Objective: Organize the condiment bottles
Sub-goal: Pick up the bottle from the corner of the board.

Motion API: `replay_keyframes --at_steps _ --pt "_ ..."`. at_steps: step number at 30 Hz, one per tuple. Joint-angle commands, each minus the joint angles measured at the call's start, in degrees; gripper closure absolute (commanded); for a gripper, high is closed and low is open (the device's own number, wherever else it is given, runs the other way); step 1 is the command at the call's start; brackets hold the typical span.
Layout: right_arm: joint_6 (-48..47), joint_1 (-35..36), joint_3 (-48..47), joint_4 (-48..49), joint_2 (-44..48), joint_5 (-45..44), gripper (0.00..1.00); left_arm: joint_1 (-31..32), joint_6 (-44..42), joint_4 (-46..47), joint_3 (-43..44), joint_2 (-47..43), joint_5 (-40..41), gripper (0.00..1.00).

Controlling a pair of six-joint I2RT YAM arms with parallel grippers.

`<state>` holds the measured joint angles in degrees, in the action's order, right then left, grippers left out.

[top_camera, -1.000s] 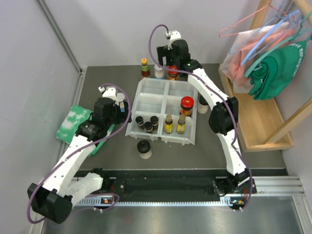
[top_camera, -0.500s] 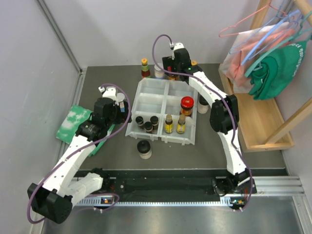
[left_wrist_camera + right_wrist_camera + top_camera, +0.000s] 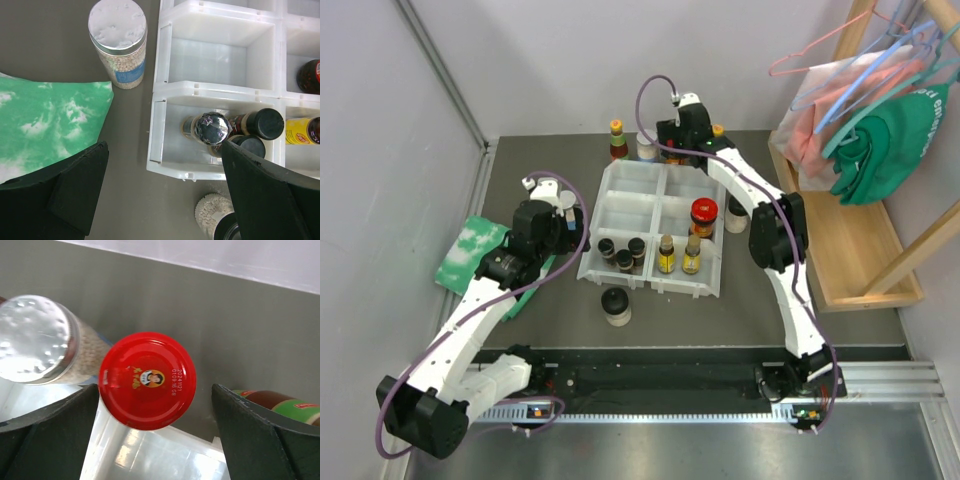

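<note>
Grey table (image 3: 720,315), pale walls (image 3: 520,60); left gripper (image 3: 162,165) spread wide; right gripper (image 3: 155,407) spread around red-lidded jar (image 3: 147,377)

Pale walls (image 3: 520,60), dark tabletop (image 3: 720,320); a wooden rack (image 3: 855,265) at right holds seemingly green clothing (image 3: 890,130).

Soft, even light from above fills all three views, so shadows on the dark bench (image 3: 720,320) stay faint. Glare whitens the silver jar lid (image 3: 32,337) and the shiny cap (image 3: 212,127) — the white tray (image 3: 150,455) looks washed out. Focus is sharp overall.
</note>
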<state>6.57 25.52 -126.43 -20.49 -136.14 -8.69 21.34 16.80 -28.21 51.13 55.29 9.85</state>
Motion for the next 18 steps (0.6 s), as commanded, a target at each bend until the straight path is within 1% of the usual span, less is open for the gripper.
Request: replay_keyframes --at_steps 1,8,12,15,16,18 --pt "1.3 -1.0 -2.2 3.6 -1.7 0.8 0.08 -0.3 0.3 1.2 0.1 -0.1 -0.6 0.01" --pt "1.4 -1.1 -1.4 7.1 -1.7 1.2 0.13 -0.3 0.2 1.1 0.0 0.3 -0.5 0.01" --pt "1.3 -1.0 -1.9 7.5 -2.1 1.7 0.16 -0.3 0.4 1.1 0.2 0.4 -0.7 0.01" --pt "1.4 -1.1 -2.9 6.7 -2.8 1.7 0.24 -0.3 0.4 1.2 0.0 0.3 -0.6 0.01" --pt "1.5 -1.1 -3.0 6.6 -2.8 1.7 0.29 -0.3 0.4 1.1 0.0 0.4 -0.7 0.01" --pt "2.1 -1.1 -2.7 6.5 -2.8 1.9 0.34 -0.3 0.4 1.2 0.1 0.4 -0.7 0.01"
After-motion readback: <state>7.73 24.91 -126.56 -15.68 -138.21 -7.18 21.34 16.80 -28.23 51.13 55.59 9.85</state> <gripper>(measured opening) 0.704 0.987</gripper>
